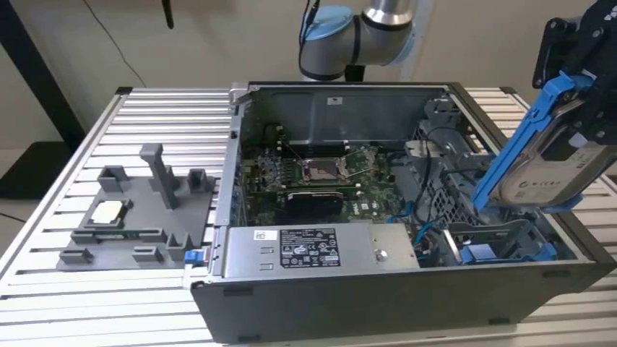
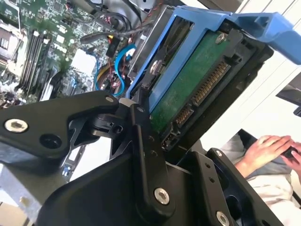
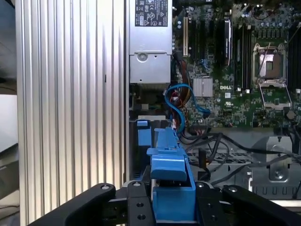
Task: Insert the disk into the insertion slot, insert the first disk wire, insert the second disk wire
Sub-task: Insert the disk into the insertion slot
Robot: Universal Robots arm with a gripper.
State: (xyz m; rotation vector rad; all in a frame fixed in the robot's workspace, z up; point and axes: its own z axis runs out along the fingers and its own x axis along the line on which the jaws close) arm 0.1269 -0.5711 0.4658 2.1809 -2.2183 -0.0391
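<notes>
My gripper [image 1: 579, 108] is shut on the disk [image 1: 540, 170], a silver drive in a bright blue carrier. I hold it tilted above the right end of the open computer case [image 1: 386, 289]. The insertion slot [image 1: 501, 246], a dark grey bay with blue fittings, lies just below the disk's lower end. In the second wrist view the disk's green board and connector [image 2: 195, 87] face the camera. The first wrist view has the blue carrier [image 3: 171, 183] between my black fingers [image 3: 136, 207]. Loose blue disk wires [image 3: 176, 108] curl beside the bay, over the motherboard edge.
The case holds a motherboard with a square silver processor socket [image 1: 318, 170] and a grey power supply [image 1: 308, 249] at the front. A grey fixture [image 1: 135, 210] with small parts stands on the ribbed table at the exterior view's left. A person's hands [image 2: 270, 148] rest nearby.
</notes>
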